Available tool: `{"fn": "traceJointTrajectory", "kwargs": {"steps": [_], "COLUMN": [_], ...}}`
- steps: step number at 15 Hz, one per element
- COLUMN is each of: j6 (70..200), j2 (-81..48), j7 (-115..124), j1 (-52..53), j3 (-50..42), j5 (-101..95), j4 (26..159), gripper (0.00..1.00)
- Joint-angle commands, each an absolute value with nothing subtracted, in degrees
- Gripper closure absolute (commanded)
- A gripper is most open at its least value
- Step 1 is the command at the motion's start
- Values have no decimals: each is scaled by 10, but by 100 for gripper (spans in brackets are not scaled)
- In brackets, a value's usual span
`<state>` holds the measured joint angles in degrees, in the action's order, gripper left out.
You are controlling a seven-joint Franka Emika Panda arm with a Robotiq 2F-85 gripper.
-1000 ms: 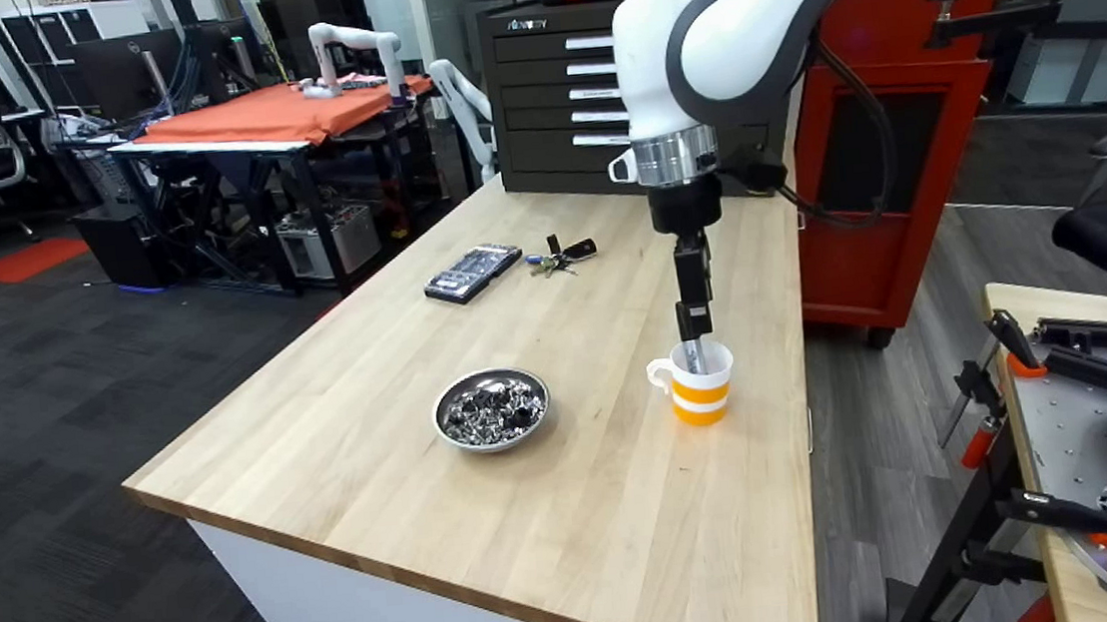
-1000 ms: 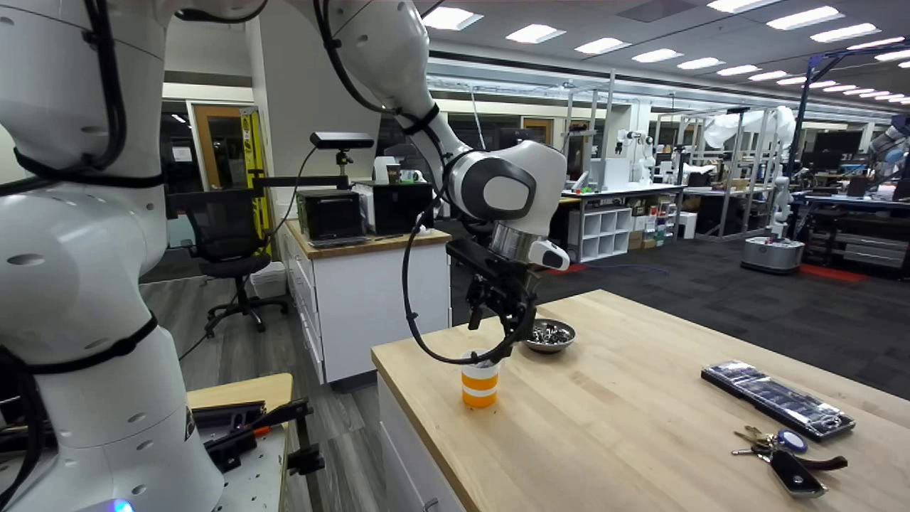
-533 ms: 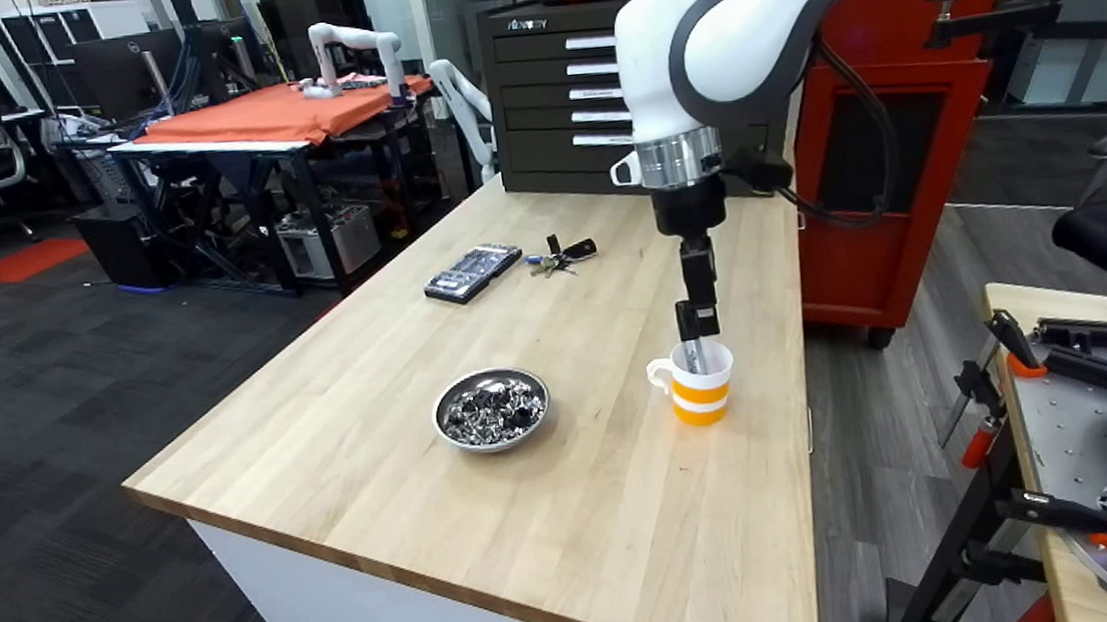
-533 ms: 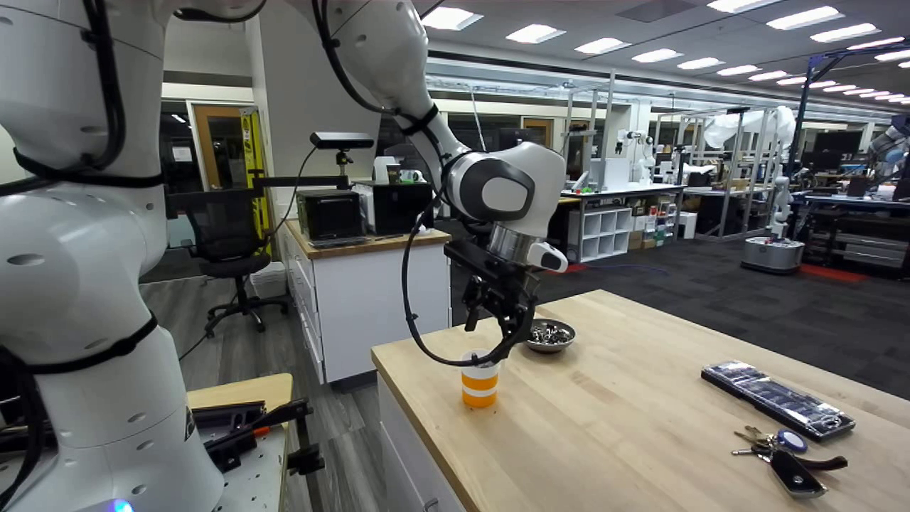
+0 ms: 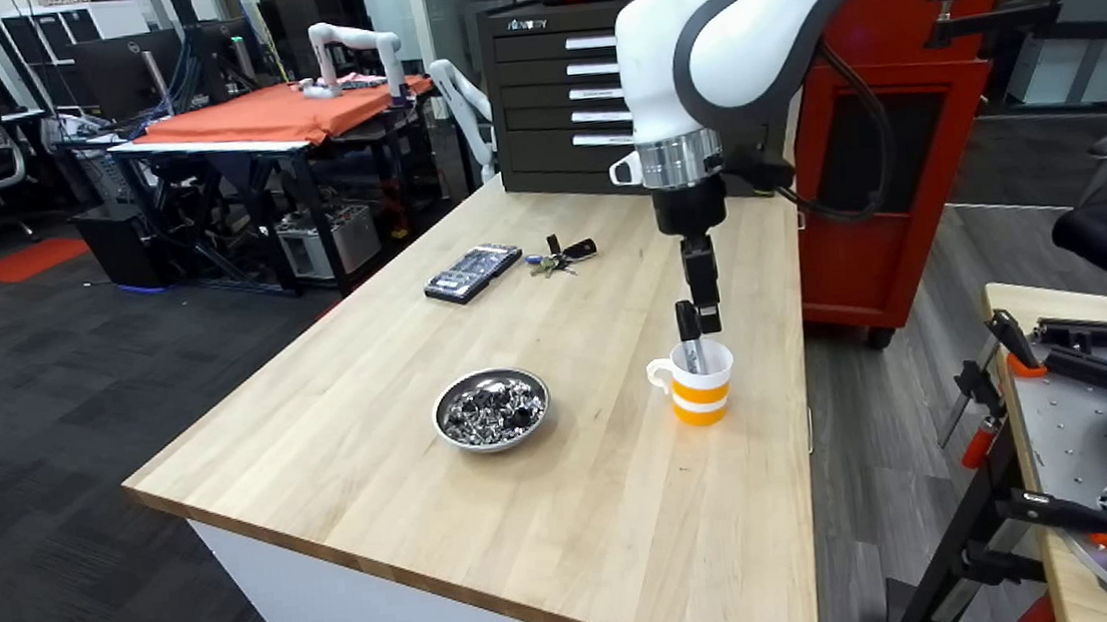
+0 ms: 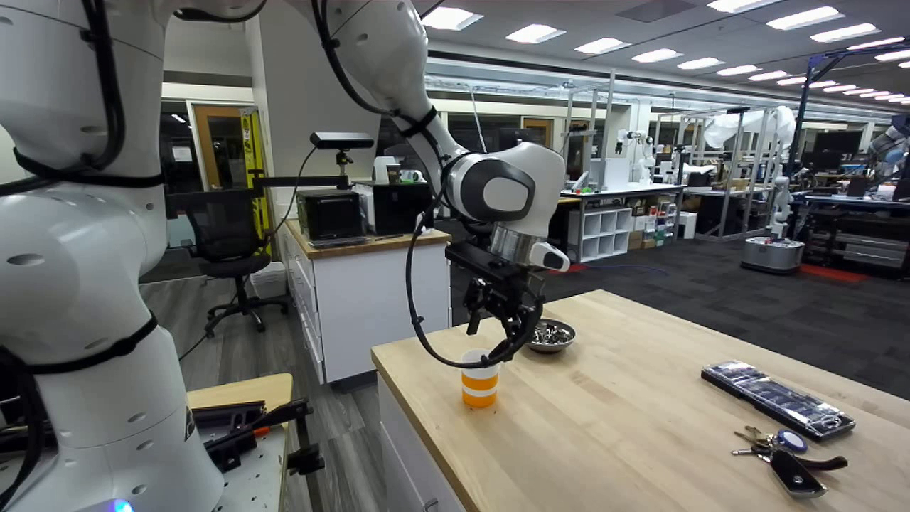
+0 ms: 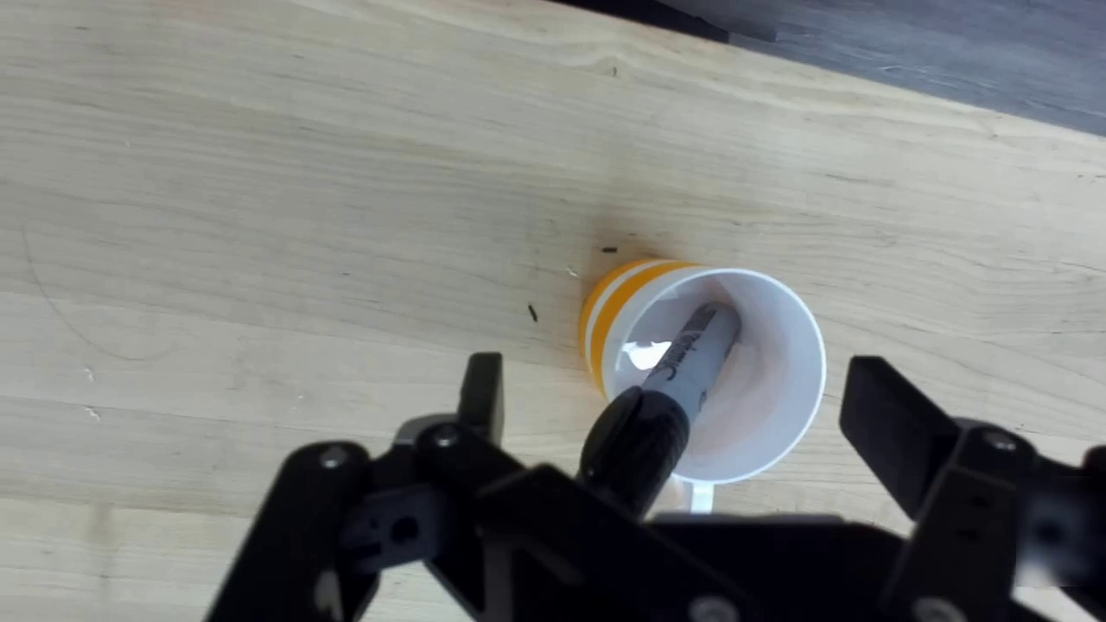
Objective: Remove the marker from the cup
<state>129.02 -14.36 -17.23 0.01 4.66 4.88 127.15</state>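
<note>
Drifting slightly sideways: over the last second the gripper has slid off toward the side of the cup away from its handle. In an exterior view the cap of the marker now shows as a separate dark piece just beside the gripper, on the handle side, where a second ago the two overlapped. Height over the cup: no clear change. Cup and marker look unmoved. Jaws spread wide, nothing gripped; in the wrist view the fingers lie to either side of the cup's mouth. Marker position: in the cup, pale barrel down inside, black cap above the rim and leaning out near the handle. Contact between cap and fingers not resolvable. Cup upright on the table; bowl on the cup's handle side, well apart. Reading: lining-up step, extraction not begun. The slide has probably cost alignment, since the closing plane appears to sit a little past the cap. Next move likely calls for a small correction back toward the handle, then closing on the cap. Risk as it stands: a finger could catch the rim, or the pads could miss the cap and swing the marker round inside the cup; the cup looks light and might tip with the pull.
</note>
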Motion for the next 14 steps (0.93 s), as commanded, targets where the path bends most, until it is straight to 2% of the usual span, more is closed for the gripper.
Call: {"fn": "traceJointTrajectory", "kwargs": {"steps": [1,11,12,14], "j6": [1310,1358,1360,1362], "j2": [-144,-169,-170,-170], "j7": [-187,-217,-216,-215], "j1": [-1,-9,-9,-10], "j3": [44,49,49,49], "j5": [34,44,42,40], "j4": [1273,1269,1268,1267], "gripper": [0,0,25,32]}}
